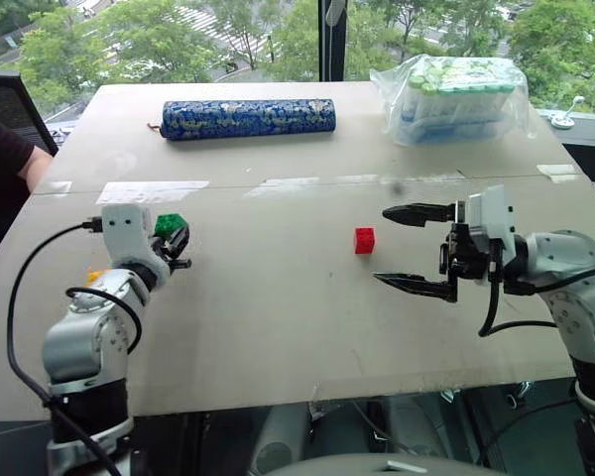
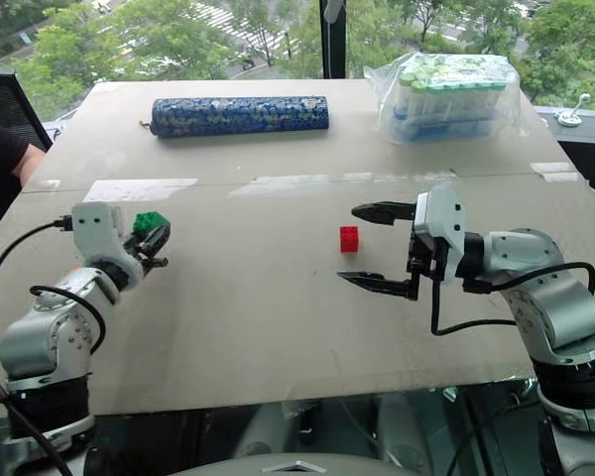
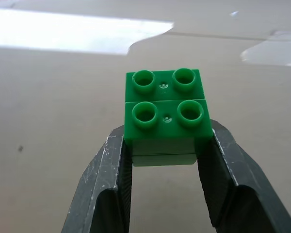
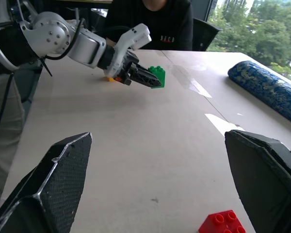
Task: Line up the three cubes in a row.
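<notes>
Left tool (image 1: 178,241) clamped shut — right tool (image 1: 414,250) spread wide.

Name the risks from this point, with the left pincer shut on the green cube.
The left pincer pinches the green cube only at its near end, so it might pivot or slip out. The yellow cube sits tucked behind that arm, where a swing could knock it. The open right pincer flanks the red cube and could nudge it.

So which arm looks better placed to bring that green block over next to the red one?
The left. Its gripper is already shut on the green cube. The right gripper stands open beside the red cube.
</notes>
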Tool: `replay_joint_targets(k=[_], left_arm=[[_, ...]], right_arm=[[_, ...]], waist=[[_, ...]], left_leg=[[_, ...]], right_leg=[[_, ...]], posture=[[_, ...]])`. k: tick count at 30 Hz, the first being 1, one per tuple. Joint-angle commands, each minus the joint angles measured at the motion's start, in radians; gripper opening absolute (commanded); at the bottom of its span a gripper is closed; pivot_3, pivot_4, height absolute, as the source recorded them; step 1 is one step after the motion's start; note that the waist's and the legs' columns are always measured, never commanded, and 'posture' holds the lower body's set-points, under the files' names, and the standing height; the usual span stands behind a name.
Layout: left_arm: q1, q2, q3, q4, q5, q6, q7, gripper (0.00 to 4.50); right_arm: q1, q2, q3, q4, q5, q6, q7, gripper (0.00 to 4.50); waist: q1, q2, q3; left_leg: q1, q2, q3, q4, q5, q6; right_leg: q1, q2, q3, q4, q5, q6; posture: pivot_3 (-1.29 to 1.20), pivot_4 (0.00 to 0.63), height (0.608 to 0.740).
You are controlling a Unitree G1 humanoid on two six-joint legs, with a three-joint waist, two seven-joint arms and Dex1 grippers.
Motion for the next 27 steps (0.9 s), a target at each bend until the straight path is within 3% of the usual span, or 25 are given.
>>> replay_joint_targets(k=[1,3,6,12,17,27], left_arm=[[-0.076,0.14,-0.16,0.05,0.008,-0.217,-0.446,1.29],[-0.162,0.182,-0.273,0.146,0.029,-0.294,-0.65,1.29],[-0.359,0.132,-0.423,0.373,0.099,-0.433,-0.863,1.29],[-0.647,-0.069,-0.599,0.848,0.292,-0.734,-1.004,1.29],[-0.761,-0.166,-0.616,1.074,0.365,-0.846,-1.03,1.29],[-0.815,-0.17,-0.585,1.204,0.409,-0.923,-1.078,1.29]], right_arm=[[0.1,-0.029,-0.116,-0.103,0.022,-0.001,-0.068,4.5],[0.164,-0.042,-0.165,-0.14,0.046,0.026,-0.103,4.5],[0.262,-0.054,-0.234,-0.198,0.077,0.049,-0.143,4.5],[0.41,-0.069,-0.313,-0.273,0.073,0.051,-0.199,4.5],[0.5,-0.087,-0.353,-0.305,0.074,0.038,-0.203,4.5],[0.547,-0.117,-0.386,-0.317,0.096,0.023,-0.195,4.5]], waist=[[0.006,0.001,0.0],[0.011,0.002,0.0],[0.019,0.003,-0.001],[0.021,0.001,0.0],[0.013,0.0,0.001],[-0.003,-0.001,0.001]], left_leg=[[0.001,0.0,0.001,0.0,0.0,0.0],[-0.001,0.0,0.001,-0.001,0.0,0.0],[0.0,0.0,0.007,-0.001,-0.001,0.002],[0.0,0.001,0.008,0.0,0.001,0.008],[-0.003,0.001,0.008,0.005,-0.001,0.012],[-0.005,0.002,0.009,0.016,-0.004,0.017]], right_leg=[[0.0,0.0,0.0,-0.001,0.0,0.0],[0.0,-0.003,-0.002,-0.002,0.0,0.0],[0.0,-0.009,-0.006,-0.002,0.0,0.0],[0.001,-0.012,-0.014,-0.002,0.0,0.001],[0.001,-0.01,-0.015,-0.002,0.003,0.005],[0.004,-0.011,-0.018,-0.002,0.001,0.012]], posture=[[0.0,0.15,0.74],[0.0,0.15,0.74],[0.0,0.15,0.74],[0.0,0.15,0.74],[0.0,0.15,0.74],[0.0,0.15,0.74]])
